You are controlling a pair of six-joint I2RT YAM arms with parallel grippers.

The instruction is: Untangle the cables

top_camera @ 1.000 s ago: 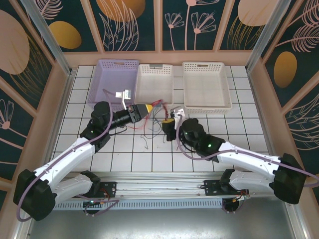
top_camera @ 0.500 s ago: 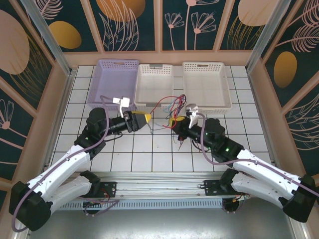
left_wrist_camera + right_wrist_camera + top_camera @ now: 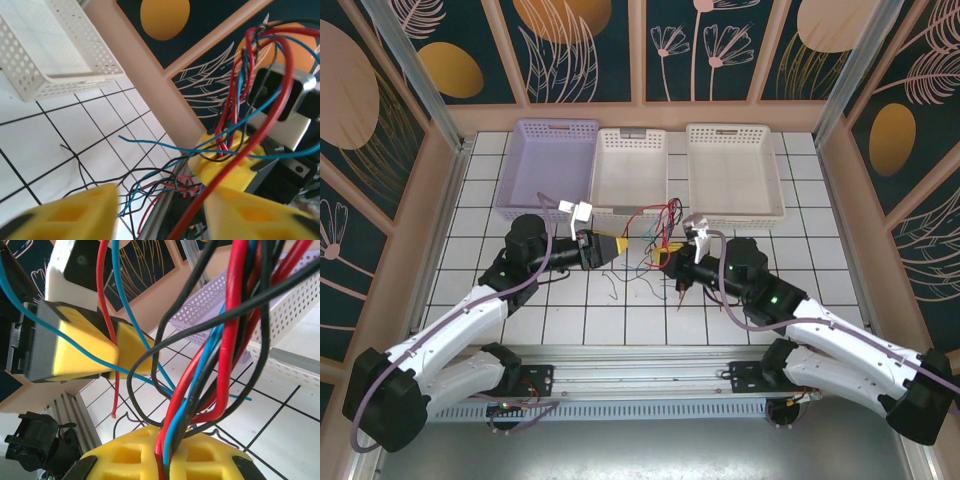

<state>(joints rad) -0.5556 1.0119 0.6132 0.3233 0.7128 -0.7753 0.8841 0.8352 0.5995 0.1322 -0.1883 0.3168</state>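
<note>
From above, the cables (image 3: 655,222) hang at mid-frame over the counter (image 3: 580,320). In the left wrist view, the left hand (image 3: 162,210) stands released, with strands crossing its gap. In the right wrist view, the right hand (image 3: 167,460) is clenched on them at bottom centre. We judge them light, limp and quick to snag, so we would pinch one strand near a free end.

Glossy plastic-sheathed cables (image 3: 235,315); perforated plastic basket (image 3: 50,82) (matt, probably); smooth tiles (image 3: 30,150).
</note>
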